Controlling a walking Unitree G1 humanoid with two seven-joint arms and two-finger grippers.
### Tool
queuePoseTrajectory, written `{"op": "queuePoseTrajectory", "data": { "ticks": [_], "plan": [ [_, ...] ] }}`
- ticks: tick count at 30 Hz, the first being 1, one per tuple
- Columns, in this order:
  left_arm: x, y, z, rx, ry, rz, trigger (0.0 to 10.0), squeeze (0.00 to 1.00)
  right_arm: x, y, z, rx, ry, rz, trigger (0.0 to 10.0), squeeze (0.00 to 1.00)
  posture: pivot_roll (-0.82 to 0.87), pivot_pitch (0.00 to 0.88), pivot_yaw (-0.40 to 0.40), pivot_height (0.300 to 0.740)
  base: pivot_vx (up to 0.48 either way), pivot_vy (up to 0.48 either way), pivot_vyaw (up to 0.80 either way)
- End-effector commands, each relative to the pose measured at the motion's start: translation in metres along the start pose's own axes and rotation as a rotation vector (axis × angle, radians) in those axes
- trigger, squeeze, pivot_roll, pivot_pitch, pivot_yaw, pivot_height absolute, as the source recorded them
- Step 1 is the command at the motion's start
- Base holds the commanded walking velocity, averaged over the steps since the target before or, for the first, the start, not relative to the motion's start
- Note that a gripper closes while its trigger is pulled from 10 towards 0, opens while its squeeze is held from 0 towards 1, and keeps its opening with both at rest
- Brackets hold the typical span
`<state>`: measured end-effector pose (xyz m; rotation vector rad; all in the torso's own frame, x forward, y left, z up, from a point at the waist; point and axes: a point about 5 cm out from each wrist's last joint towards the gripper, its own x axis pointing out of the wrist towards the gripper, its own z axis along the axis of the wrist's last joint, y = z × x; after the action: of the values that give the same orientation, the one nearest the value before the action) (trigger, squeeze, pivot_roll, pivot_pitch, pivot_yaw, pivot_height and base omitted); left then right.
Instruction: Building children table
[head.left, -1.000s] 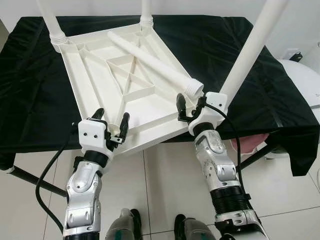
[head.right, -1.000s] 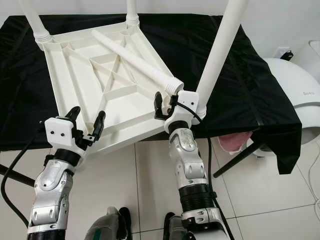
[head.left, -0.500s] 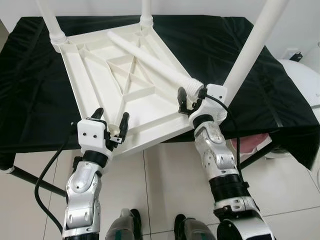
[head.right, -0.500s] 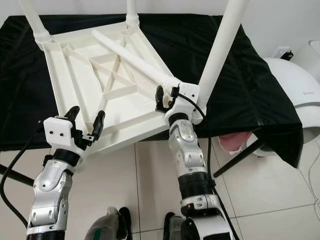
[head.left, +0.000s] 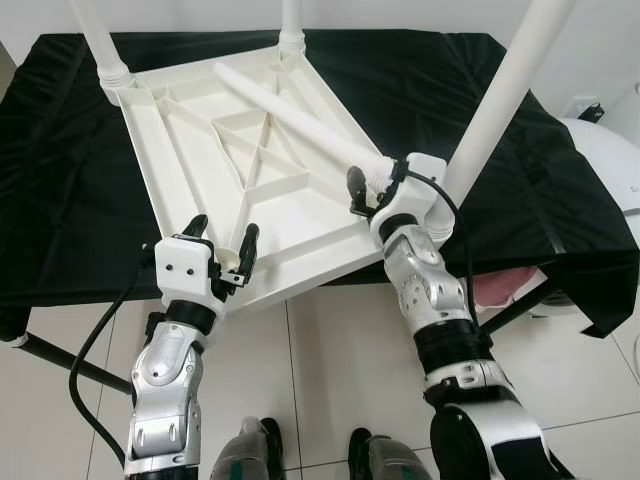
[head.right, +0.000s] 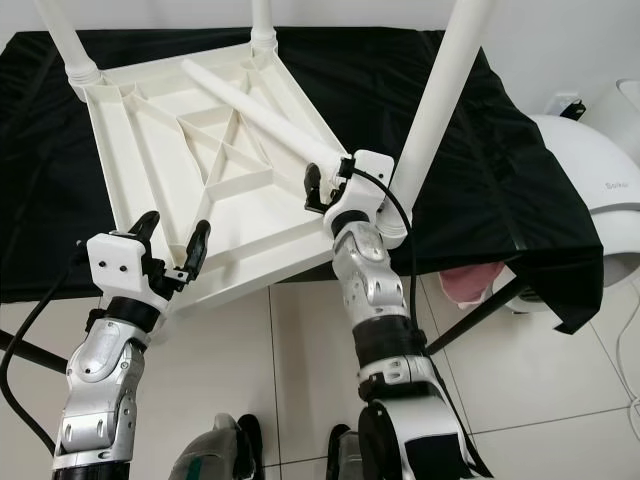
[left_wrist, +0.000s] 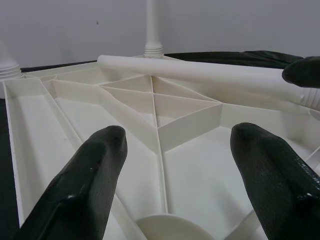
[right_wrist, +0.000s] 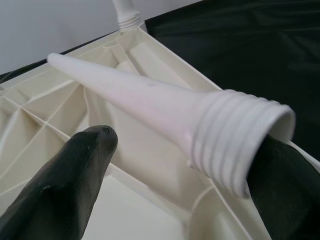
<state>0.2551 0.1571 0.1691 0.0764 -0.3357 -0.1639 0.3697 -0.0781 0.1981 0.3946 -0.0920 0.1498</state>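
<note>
Straddling the loose leg (head.left: 300, 112) near its threaded end, right gripper (head.left: 372, 186) is gaping, gripping nothing — smooth stiff light plastic, likely slippery — left gripper (head.left: 222, 250) is gaping emptily at tabletop (head.left: 190, 170) edge

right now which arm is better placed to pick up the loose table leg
Right. The right gripper has its open fingers on either side of the loose leg's threaded end. The left gripper sits at the tabletop's near corner, away from that leg.
</note>
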Motion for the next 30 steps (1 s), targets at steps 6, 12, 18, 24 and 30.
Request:
{"op": "queuePoseTrajectory", "data": {
  "ticks": [6,12,18,24,30],
  "plan": [
    [-0.001,0.001,0.001,-0.025,0.001,0.128,10.0,0.00,0.000,0.000,-0.007,0.035,0.063,0.047,10.0,0.00,0.04,0.159,-0.047,0.740,0.000,0.000,0.00],
    [-0.001,0.000,0.001,-0.024,-0.001,0.128,10.0,0.00,0.003,-0.002,-0.007,0.054,0.095,0.063,10.0,0.00,0.04,0.154,-0.050,0.740,0.000,0.000,0.00],
    [-0.001,0.000,0.002,-0.022,-0.002,0.129,10.0,0.00,0.011,-0.012,-0.005,0.045,0.136,0.085,10.0,0.00,0.04,0.154,-0.050,0.740,0.000,0.000,0.00],
    [0.000,0.000,0.002,-0.023,-0.004,0.128,10.0,0.00,0.017,-0.013,-0.007,0.063,0.175,0.129,6.8,0.00,0.05,0.144,-0.047,0.740,0.000,0.000,0.00],
    [0.001,0.000,0.003,-0.021,-0.009,0.127,10.0,0.00,0.019,-0.012,-0.012,0.091,0.226,0.188,0.0,0.00,0.05,0.148,-0.044,0.740,0.000,0.000,0.00]
  ]
}}
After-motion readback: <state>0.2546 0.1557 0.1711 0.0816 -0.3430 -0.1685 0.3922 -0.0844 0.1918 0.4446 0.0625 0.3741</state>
